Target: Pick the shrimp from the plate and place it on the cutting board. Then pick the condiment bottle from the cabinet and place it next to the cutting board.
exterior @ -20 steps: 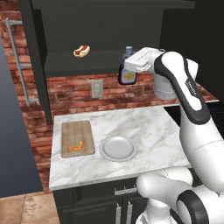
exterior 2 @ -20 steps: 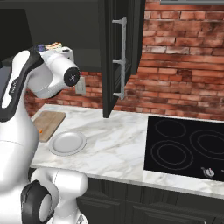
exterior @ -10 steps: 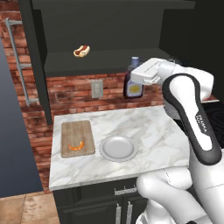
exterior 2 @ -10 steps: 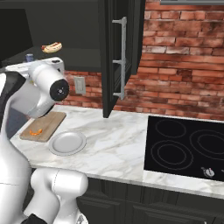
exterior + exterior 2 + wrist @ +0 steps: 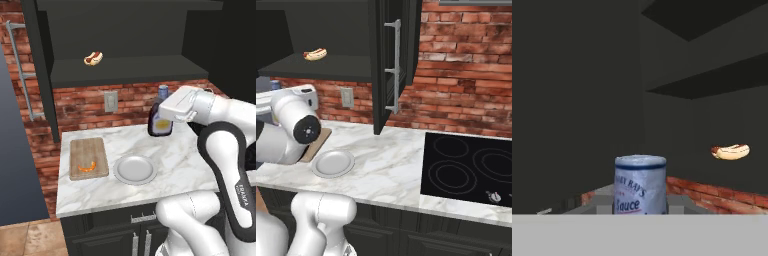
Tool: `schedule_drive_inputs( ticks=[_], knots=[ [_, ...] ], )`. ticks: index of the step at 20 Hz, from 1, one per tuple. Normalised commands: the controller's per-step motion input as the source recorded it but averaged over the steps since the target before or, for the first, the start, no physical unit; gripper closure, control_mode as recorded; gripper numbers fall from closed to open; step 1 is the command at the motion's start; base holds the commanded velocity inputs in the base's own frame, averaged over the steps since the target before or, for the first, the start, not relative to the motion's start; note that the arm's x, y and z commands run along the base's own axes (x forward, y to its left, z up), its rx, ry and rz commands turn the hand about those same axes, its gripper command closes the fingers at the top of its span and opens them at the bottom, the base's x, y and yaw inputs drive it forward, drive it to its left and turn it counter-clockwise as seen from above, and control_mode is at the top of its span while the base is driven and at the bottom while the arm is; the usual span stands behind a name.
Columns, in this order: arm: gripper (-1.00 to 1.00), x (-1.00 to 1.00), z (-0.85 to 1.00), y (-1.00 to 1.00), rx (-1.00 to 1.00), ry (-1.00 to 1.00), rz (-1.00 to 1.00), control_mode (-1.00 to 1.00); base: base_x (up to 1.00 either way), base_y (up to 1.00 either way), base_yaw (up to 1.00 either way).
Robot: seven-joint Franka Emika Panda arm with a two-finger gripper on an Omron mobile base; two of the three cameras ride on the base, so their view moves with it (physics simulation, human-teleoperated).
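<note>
Carrying the bottle (image 5: 161, 119) clamped in the hand (image 5: 167, 116), the arm has drawn back from the cabinet (image 5: 130, 70) and lowered, shrimp (image 5: 87, 167) already on the board (image 5: 88, 158).

Orange shrimp (image 5: 87, 167); light-brown cutting board (image 5: 89, 157); grey plate (image 5: 135, 169).

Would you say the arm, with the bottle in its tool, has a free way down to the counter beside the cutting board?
Probably yes. The tool holds the condiment bottle high in the air on the robot's side of the plate, with the shrimp on the cutting board; the marble behind the plate looks free.
</note>
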Motion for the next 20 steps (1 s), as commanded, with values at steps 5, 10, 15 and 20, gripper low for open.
schedule_drive_inputs(
  ticks=[5,10,15,20],
  knots=[
    [1.00,-0.52,-0.48,0.00,0.00,0.00,0.00,-1.00,0.00,0.00,0.00],
    [1.00,-0.26,-0.69,0.00,0.00,0.00,0.00,-1.00,0.00,0.00,0.00],
    [1.00,-0.15,-0.83,0.00,0.00,0.00,0.01,-1.00,0.00,0.00,0.00],
    [1.00,-0.25,-0.78,0.00,0.00,-0.03,0.02,-1.00,0.00,0.00,0.00]
  ],
)
